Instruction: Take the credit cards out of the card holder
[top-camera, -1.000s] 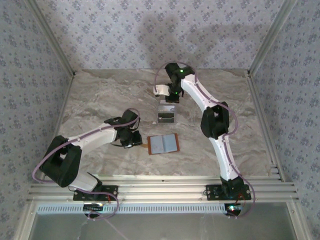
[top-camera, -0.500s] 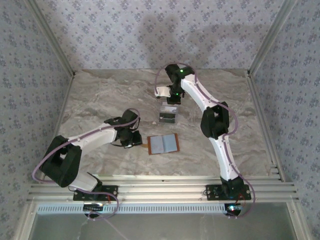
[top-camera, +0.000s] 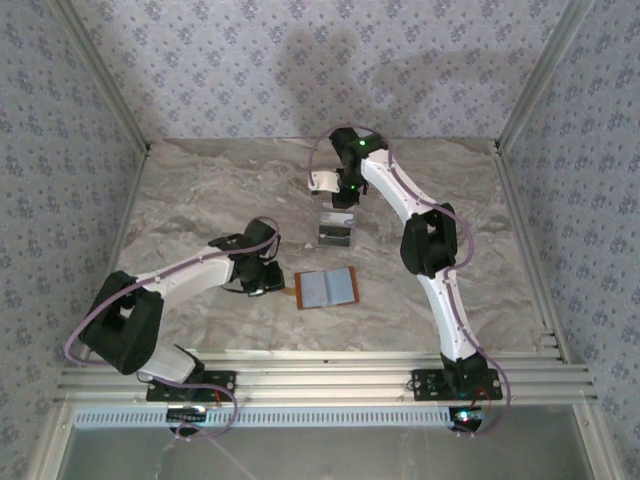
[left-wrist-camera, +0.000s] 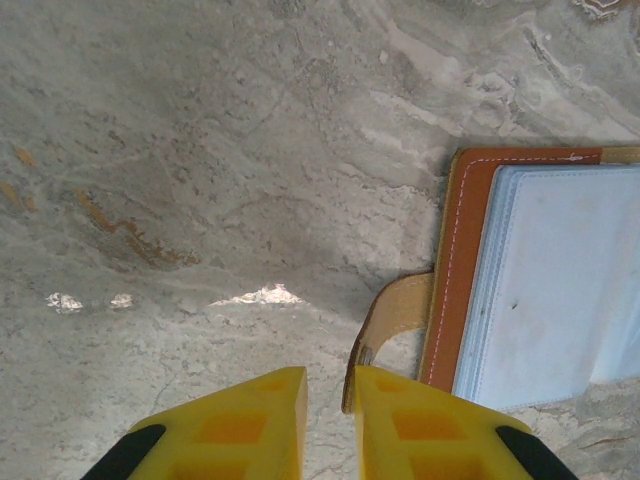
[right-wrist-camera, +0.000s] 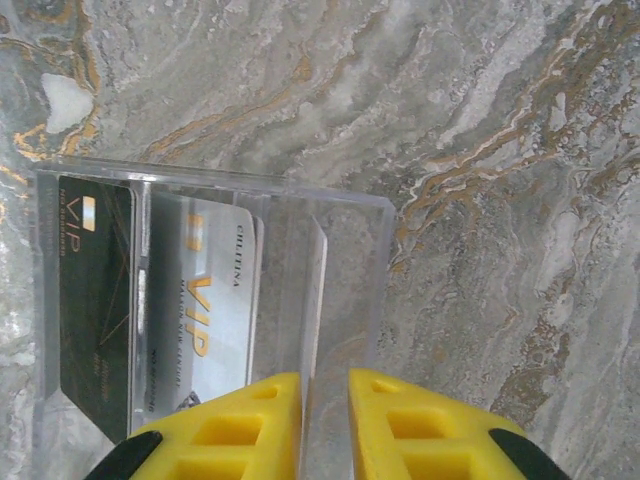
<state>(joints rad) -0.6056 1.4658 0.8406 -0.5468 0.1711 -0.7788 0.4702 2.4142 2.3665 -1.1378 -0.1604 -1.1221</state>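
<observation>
From above, the card holder (top-camera: 327, 288) lies open and flat on the marble table (top-camera: 200, 200), pale face up, with the left gripper (top-camera: 268, 280) just beside its left edge and the right gripper (top-camera: 340, 200) over the clear tray (top-camera: 334, 230) farther back. At the left wrist, the yellow fingers (left-wrist-camera: 240, 420) are drawn nearly together, and the holder's tan strap (left-wrist-camera: 395, 310) curls to their slim gap, though whether they nip it cannot be told. At the right wrist, the fingers (right-wrist-camera: 420, 420) are likewise almost closed above the tray, where two credit cards (right-wrist-camera: 215, 310), one dark and one pale, sit in separate compartments
</observation>
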